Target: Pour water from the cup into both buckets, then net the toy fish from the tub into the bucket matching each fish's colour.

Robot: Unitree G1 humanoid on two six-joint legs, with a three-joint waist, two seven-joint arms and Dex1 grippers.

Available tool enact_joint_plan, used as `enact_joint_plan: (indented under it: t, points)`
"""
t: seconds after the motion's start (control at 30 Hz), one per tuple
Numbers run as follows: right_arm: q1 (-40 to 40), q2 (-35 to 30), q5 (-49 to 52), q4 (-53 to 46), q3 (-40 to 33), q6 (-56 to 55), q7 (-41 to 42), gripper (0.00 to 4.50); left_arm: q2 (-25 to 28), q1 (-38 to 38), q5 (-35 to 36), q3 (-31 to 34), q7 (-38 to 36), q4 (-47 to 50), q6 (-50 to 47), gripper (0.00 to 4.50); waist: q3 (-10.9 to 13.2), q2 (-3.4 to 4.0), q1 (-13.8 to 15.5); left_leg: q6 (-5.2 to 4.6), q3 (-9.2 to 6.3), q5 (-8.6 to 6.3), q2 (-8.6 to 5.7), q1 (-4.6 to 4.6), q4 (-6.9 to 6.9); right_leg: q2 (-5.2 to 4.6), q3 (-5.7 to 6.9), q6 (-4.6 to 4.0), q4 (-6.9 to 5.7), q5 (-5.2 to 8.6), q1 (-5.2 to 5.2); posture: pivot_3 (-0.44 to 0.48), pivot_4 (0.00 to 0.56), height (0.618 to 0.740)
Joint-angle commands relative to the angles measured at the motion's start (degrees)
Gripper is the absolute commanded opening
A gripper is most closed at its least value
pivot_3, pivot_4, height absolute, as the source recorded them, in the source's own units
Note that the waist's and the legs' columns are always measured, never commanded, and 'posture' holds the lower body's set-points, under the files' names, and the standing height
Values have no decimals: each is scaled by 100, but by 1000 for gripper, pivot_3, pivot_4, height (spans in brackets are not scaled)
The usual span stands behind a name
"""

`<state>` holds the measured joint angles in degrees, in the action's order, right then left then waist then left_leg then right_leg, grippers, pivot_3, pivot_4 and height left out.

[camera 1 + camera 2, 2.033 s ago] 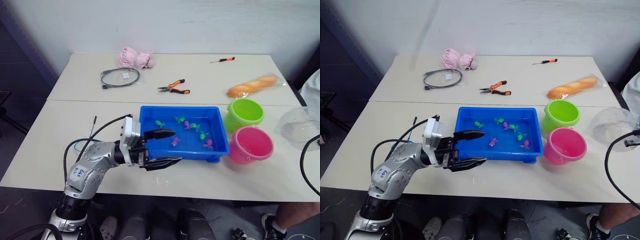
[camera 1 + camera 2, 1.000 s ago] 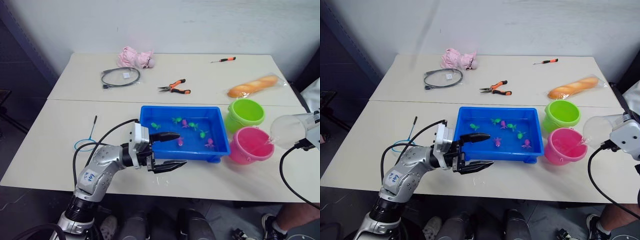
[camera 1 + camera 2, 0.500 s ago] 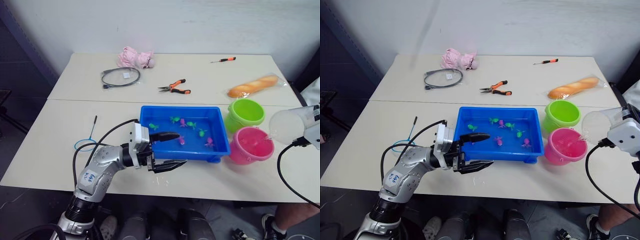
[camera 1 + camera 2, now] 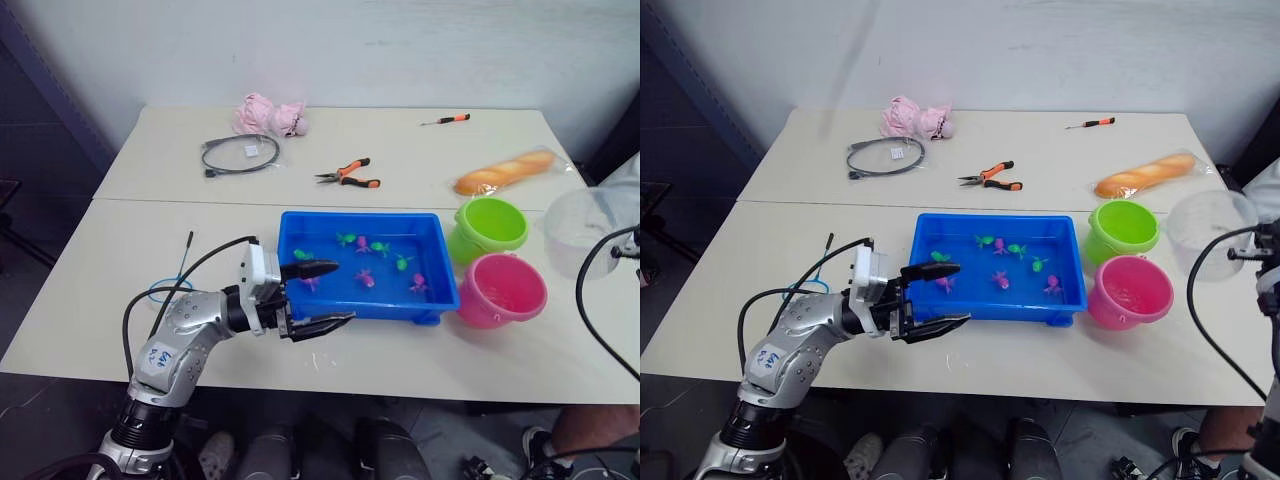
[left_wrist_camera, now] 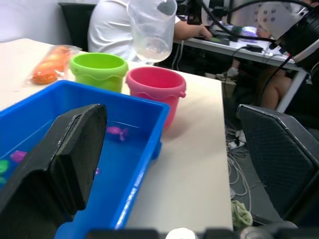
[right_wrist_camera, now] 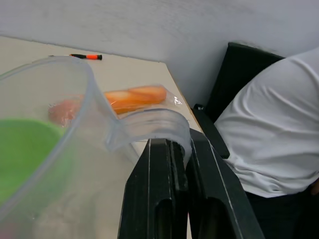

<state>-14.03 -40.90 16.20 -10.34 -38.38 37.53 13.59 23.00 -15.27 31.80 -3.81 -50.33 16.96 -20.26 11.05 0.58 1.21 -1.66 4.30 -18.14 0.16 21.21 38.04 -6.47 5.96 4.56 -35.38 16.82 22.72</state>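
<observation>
Two buckets [image 4: 490,224] sit beside the tub [image 4: 296,232]; right gripper [image 6: 174,149] pinches the cup [image 4: 1206,226] handle above them for pouring, left gripper [image 4: 315,297] spread.

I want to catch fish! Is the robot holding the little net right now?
No, the net lies on the table beside the left arm, while the left pincer hangs open and empty at the tub.

Non-task items, far half of table.
Pink cloth [image 4: 269,115] at 11 o'clock, coiled cable [image 4: 239,155] beside; pliers [image 4: 350,176] at 12; screwdriver [image 4: 445,119] and wrapped bread [image 4: 504,171] at 1–2.
</observation>
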Motion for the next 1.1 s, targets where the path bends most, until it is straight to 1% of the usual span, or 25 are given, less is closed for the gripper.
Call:
enact_joint_plan:
  t: [0.03, 0.1, 0.2, 0.33, 0.5, 0.63, 0.73, 0.9, 1.1]
  points:
    - [-564, -506, -211, 349, 100, 499, -310, 62, -92, -170, 229, 311, 401, 122, -232, 4500, 0, 0, 0, -1, 0, 1, -1, 2, 0, -1, 0, 0, 0, 0, 2, 0, 150, 740]
    - [-711, -826, -444, 722, 535, 92, -37, 62, -157, -263, 227, 371, 577, 79, -288, 4500, 0, -1, 12, -2, 0, 1, -3, 3, 1, -1, 2, 0, 2, 0, 2, 0, 150, 740]
    - [-1058, -1147, -812, 1344, 1138, -337, 50, 62, -237, -388, 163, 399, 759, 22, -332, 4500, 0, -2, 5, -3, 2, 2, -5, 4, 0, 0, 4, 1, 5, 0, 1, 0, 150, 740]
    - [-1694, -1287, -1184, 2211, 1874, -1054, 236, 62, -295, -492, 89, 376, 895, 0, -310, 4500, 1, -2, -25, -9, 10, 9, -11, 5, 0, -2, 1, 8, 7, -4, 2, 0, 150, 740]
    - [-2131, -1261, -1600, 2994, 2389, -1822, 213, 62, -371, -520, 61, 281, 965, 17, -295, 4500, 1, -3, -31, -3, 10, 13, -8, 5, -1, 0, 2, 8, 10, -4, 2, 0, 150, 740]
    - [-2319, -1404, -2254, 3287, 2956, -2735, 153, 62, -412, -501, 50, 230, 977, 61, -305, 4500, 2, -3, -30, 0, 9, 14, -9, 7, 0, 0, 2, 9, 14, -5, 2, 0, 150, 740]
    - [-2365, -1513, -2626, 3422, 3206, -3257, 55, 62, -419, -483, 32, 217, 968, 64, -297, 4500, 2, -3, -15, 2, 9, 16, -9, 7, 0, 0, 3, 9, 15, -5, 2, 0, 150, 740]
    - [-2257, -1640, -3195, 3481, 3404, -3950, -290, 62, -429, -467, -16, 193, 970, 53, -271, 4500, 2, -3, -8, 5, 9, 17, -8, 8, 0, 1, 3, 11, 19, -6, 2, 0, 150, 740]
    - [-2064, -1710, -3799, 3486, 3596, -4530, -670, 62, -457, -491, -116, 153, 973, -5, -209, 4500, 2, -3, -8, 9, 9, 19, -7, 7, 0, 2, 3, 11, 18, -6, 2, 0, 150, 740]
